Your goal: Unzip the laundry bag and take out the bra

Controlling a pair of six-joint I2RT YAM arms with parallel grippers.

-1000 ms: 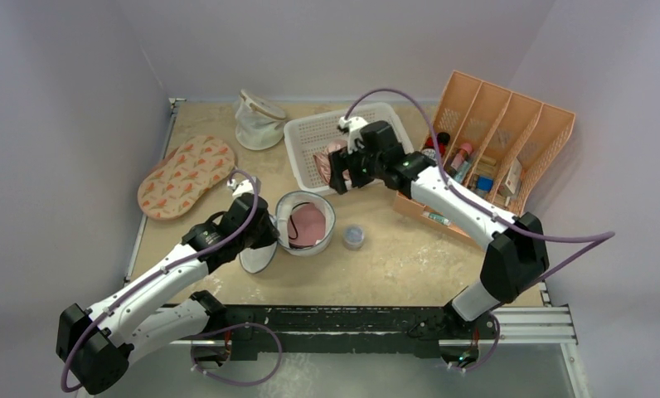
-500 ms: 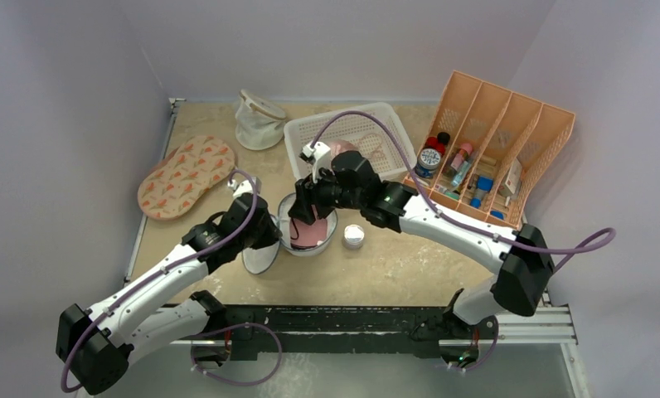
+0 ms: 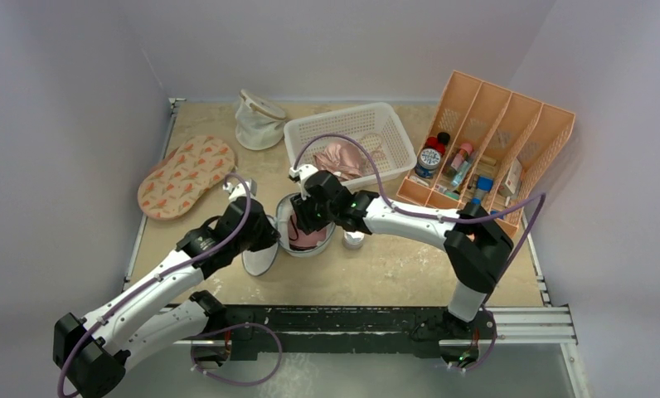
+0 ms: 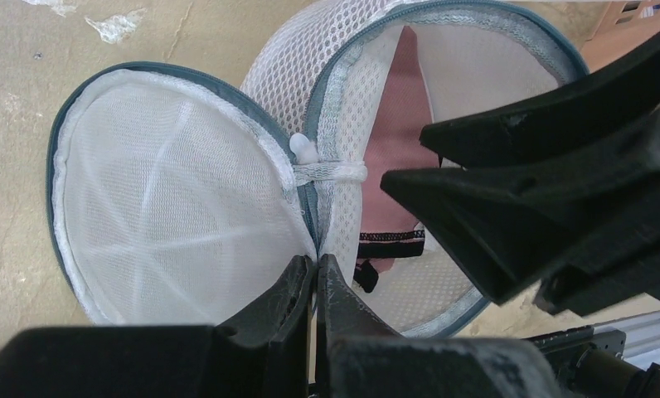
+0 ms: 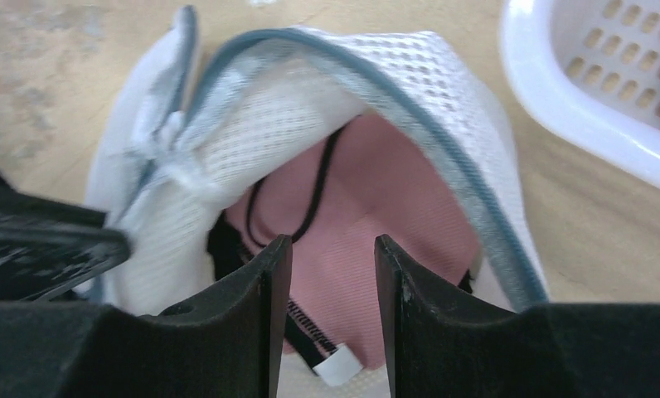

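The laundry bag (image 3: 310,251) stands unzipped mid-table, its round mesh lid (image 4: 169,199) folded out flat to the left. Inside lies the pink bra (image 5: 376,207) with thin black straps. My left gripper (image 4: 317,264) is shut on the bag's mesh seam at the hinge between lid and drum. My right gripper (image 5: 333,245) hangs in the bag's mouth, right over the bra. Its fingers stand partly apart, with pink fabric showing in the gap. In the top view the right gripper (image 3: 308,217) covers much of the bag's opening.
A white basket (image 3: 393,124) holding a pink garment stands just behind the bag. An orange organizer (image 3: 497,153) with bottles is at the right. A small round jar (image 3: 354,240) sits beside the bag. An oval patterned pad (image 3: 186,176) and a mesh pouch (image 3: 258,118) lie at the back left.
My right arm has swung from the white basket to the bag's opening, and its jaws have narrowed. The left gripper has held its grip in place.
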